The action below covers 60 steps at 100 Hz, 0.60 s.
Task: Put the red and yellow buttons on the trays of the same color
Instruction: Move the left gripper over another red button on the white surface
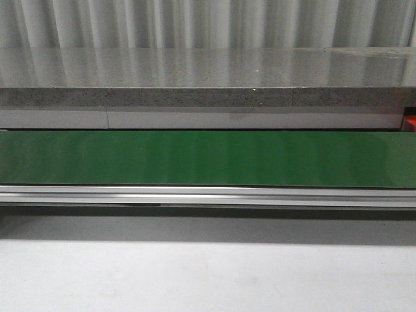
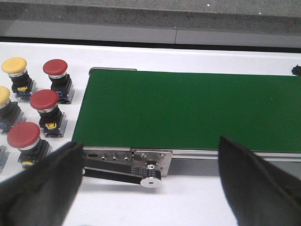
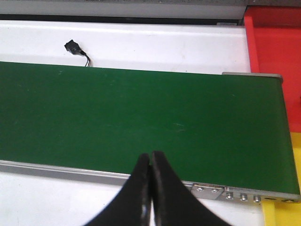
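Nearest the left wrist camera, the left gripper [image 2: 149, 188] hangs with its fingers [image 2: 40, 188] spread wide and nothing between them, poised over the near end of the green conveyor belt [image 2: 188, 110]. That released stance suits a pick not yet begun: the buttons stand just beyond the belt's end on the white surface [image 2: 188, 59], caps up, so fingers coming from above can close around a cap or body. Closest of them is a red button [image 2: 23, 135], then another red button [image 2: 44, 100] and a third red button [image 2: 55, 68] farther back; a yellow button [image 2: 14, 65] stands beside that last one, and a second yellow button [image 2: 3, 96] is cut by the frame edge. They are grouped near one another but apart, probably leaving room for a finger on each side.

The right gripper [image 3: 151, 188] holds its fingers [image 3: 162, 188] pressed together, clenched on nothing, waiting over the belt's other end. Past that end lie the red tray [image 3: 273, 42] and, nearer, a yellow tray [image 3: 294, 160]; only a strip of the yellow shows, so its shape is a guess. A small black connector [image 3: 73, 47] lies on the white surface behind the belt.

In the front view the belt is bare, backed by a grey ledge [image 1: 208, 97]. At least one button seems to have reached the red tray.
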Motion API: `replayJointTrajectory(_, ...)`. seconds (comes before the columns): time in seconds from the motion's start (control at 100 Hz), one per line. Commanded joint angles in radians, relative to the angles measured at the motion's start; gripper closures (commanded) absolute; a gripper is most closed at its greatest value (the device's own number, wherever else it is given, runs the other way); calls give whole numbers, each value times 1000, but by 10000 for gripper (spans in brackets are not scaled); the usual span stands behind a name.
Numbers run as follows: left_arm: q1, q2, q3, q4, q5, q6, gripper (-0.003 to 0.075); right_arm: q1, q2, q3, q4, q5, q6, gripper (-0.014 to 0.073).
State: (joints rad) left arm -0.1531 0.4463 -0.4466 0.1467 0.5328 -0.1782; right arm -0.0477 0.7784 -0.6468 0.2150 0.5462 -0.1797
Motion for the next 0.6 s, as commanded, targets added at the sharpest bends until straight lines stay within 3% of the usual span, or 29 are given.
replayJointTrajectory(0.0,-7,2,-26,-1,-75,-12,48,2,-9,-23,3,-57,-11,661)
replayJointTrajectory(0.08,-7,7,-37,18,-63,-81,66,2,-9,-23,3,-57,-11,661)
replayJointTrajectory(0.25,-7,101,-129,223,76,-416,72,2,-9,-23,3,-57,-11,661)
replayJointTrajectory(0.41,-7,272,-220,363,190,-580,72,2,-9,-23,3,-57,-11,661)
replayJointTrajectory(0.59,4,471,-283,442,192,-709,72,2,-9,-23,3,-57,-11,661)
